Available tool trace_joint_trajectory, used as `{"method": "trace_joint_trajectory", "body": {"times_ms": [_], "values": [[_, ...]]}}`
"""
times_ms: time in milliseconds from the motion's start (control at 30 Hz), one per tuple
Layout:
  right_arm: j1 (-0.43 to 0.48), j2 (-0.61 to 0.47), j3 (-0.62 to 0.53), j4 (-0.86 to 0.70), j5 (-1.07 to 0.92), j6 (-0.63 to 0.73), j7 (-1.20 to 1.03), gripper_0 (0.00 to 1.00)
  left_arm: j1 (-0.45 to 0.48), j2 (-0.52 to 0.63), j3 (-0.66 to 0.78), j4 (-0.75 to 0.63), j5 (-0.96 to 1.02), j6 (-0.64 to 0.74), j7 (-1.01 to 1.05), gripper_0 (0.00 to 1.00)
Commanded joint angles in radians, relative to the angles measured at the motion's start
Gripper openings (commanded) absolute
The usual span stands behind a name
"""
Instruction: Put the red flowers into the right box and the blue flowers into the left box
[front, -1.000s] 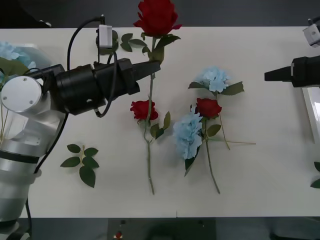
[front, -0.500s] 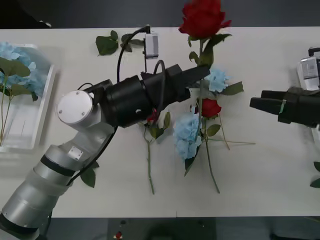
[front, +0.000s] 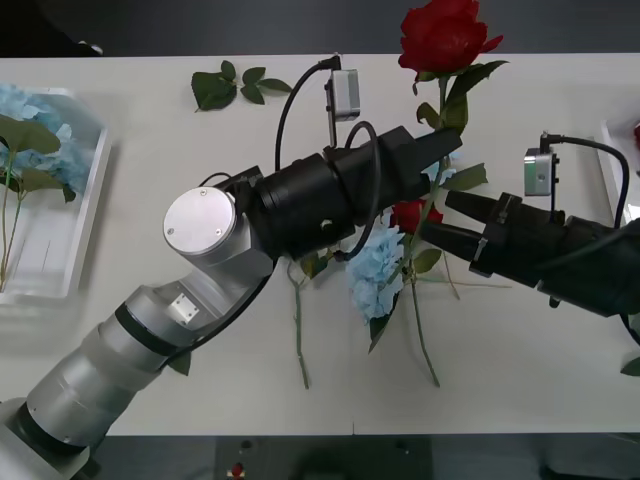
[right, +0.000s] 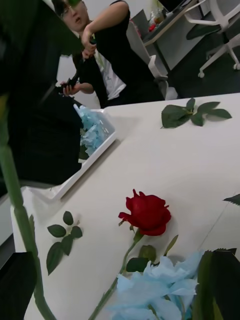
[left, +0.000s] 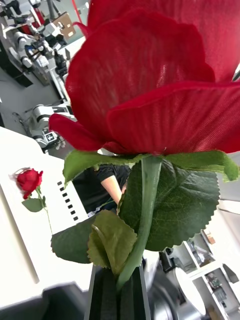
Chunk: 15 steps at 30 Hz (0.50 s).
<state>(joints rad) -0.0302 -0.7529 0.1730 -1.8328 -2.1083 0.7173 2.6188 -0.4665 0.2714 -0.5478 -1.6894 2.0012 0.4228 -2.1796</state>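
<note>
Red rose (front: 447, 35) clenched in left pincer (front: 447, 143); right pincer (front: 440, 217) gapes beside its stem.

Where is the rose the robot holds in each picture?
Front view: held rose at top, right of centre, left gripper shut on its stem.
Left wrist view: bloom looms above that gripper's fingers, the shared landmark.
Right wrist view: probably its green stem, close by.

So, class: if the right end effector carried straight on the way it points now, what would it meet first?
Probably the stem of the red rose held in the left end effector; the right end effector points at it from close by, though depth is uncertain.
</note>
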Motion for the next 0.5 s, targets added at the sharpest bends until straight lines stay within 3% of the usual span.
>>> {"method": "trace_joint_trajectory", "body": {"times_ms": [33, 300, 367, 500], "values": [[0.007, 0.038, 0.033, -0.036, -0.010, -0.038, 0.053, 1.00, -0.026, -0.018, 0.026, -0.010, 0.004, -0.024, 0.029, 0.00], [-0.023, 0.070, 0.069, -0.037, 0.028, -0.084, 0.058, 0.97, -0.024, -0.017, 0.049, -0.010, 0.018, -0.022, 0.029, 0.00], [-0.031, 0.083, 0.069, -0.037, 0.040, -0.088, 0.053, 0.86, -0.024, -0.015, 0.051, -0.010, 0.025, -0.022, 0.029, 0.00], [-0.042, 0.095, 0.077, -0.037, 0.040, -0.114, 0.052, 0.47, -0.024, -0.014, 0.055, -0.010, 0.028, -0.022, 0.029, 0.00]]}}
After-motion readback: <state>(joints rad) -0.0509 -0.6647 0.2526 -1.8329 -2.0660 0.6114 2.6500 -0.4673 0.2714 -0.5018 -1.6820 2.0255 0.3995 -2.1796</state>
